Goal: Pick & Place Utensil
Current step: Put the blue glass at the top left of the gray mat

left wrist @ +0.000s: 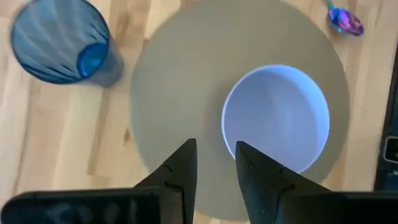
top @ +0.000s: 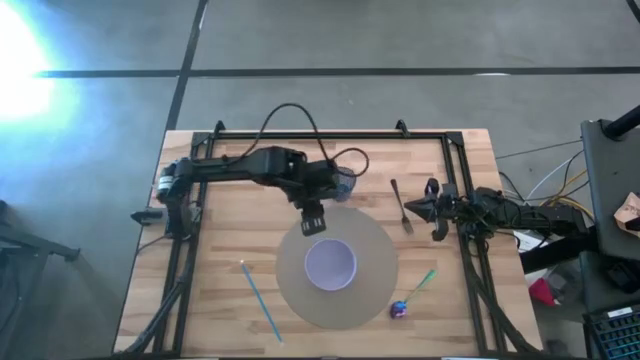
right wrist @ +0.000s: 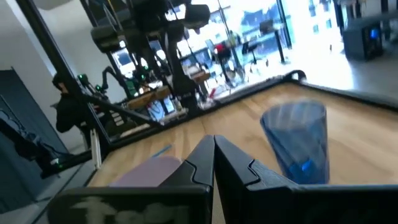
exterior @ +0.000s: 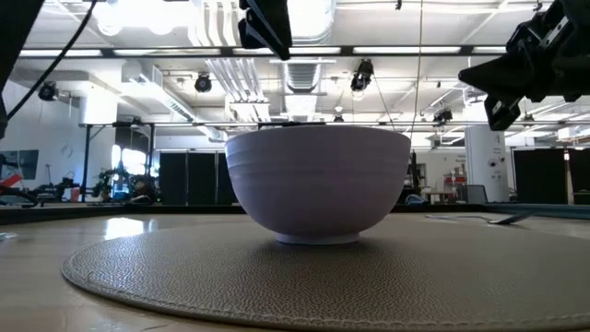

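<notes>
A light purple bowl (top: 330, 264) stands on a round grey mat (top: 290, 290). A metal fork (top: 400, 203) lies on the wood right of the mat, and it also shows in the low view (exterior: 498, 219). A green-handled utensil (top: 421, 283) lies by a small purple object (top: 399, 309), and a light blue stick (top: 260, 298) lies left of the mat. My left gripper (left wrist: 216, 162) hovers open over the mat's far edge, just short of the bowl (left wrist: 277, 118). My right gripper (right wrist: 214, 152) is shut and hangs in the air (exterior: 502, 78) beside the fork.
A blue ribbed cup (top: 343, 185) stands just beyond the mat, close to the left arm, and shows in both wrist views (left wrist: 59, 40) (right wrist: 297, 143). A black frame (top: 455, 160) runs along the table's edges. Bare wood lies at the near left.
</notes>
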Controlling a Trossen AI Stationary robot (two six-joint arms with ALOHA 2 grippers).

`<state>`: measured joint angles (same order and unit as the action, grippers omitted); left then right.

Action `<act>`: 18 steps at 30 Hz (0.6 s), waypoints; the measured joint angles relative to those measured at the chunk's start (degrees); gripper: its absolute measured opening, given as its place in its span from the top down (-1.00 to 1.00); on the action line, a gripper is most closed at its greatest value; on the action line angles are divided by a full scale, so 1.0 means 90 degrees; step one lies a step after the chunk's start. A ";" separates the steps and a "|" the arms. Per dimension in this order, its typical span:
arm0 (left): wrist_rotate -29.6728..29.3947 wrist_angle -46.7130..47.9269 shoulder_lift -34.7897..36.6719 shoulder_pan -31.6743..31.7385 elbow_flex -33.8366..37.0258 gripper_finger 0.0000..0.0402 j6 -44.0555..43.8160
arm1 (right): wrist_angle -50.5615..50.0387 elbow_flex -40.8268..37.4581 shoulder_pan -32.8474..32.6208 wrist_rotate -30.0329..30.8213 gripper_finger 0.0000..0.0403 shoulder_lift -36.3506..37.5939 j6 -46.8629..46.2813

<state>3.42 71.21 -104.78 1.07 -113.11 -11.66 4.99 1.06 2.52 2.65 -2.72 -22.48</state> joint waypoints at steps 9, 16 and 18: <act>0.0016 -0.1883 0.1287 -0.0222 0.2275 0.64 -0.0064 | 0.0633 0.0000 -0.0002 -0.0002 0.96 0.0000 0.0051; 0.0059 -0.3595 0.2595 -0.0218 0.4072 0.74 -0.0165 | 0.1328 0.0000 -0.0002 -0.0002 0.96 -0.0015 0.0063; 0.0060 -0.4087 0.2985 -0.0218 0.4588 0.76 -0.0163 | 0.1580 0.0000 -0.0002 0.0021 0.96 -0.0015 0.0077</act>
<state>3.96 34.42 -77.92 -0.89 -71.81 -13.13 19.22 1.06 2.50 2.84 -2.85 -21.78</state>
